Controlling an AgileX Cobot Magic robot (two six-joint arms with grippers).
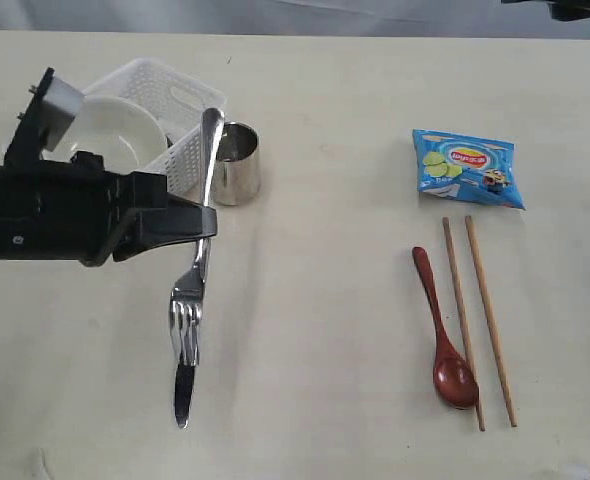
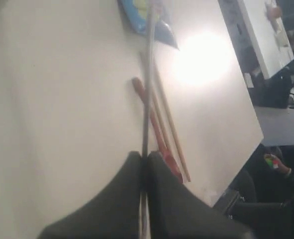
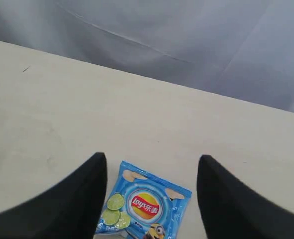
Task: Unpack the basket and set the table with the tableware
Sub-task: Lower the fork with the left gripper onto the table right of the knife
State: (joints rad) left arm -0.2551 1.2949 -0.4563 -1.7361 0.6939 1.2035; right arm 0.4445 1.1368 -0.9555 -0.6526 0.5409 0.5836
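Shiny steel fork [image 1: 188, 300] pinched by left fingers [image 2: 117, 199]; right fingers [image 3: 77, 199] spread.
Red-brown wooden spoon [image 1: 453, 380] and wooden chopsticks [image 1: 490, 320] are laid out; cream bowl [image 1: 115, 130] is not yet taken from white plastic basket [image 1: 160, 78].

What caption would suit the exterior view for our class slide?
Left gripper pinching the fork beside the basket; spoon and chopsticks laid out at right.

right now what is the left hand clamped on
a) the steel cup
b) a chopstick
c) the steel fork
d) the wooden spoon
c: the left hand is shut on the handle of the steel fork, whose tines stick out past the fingers in the exterior view.
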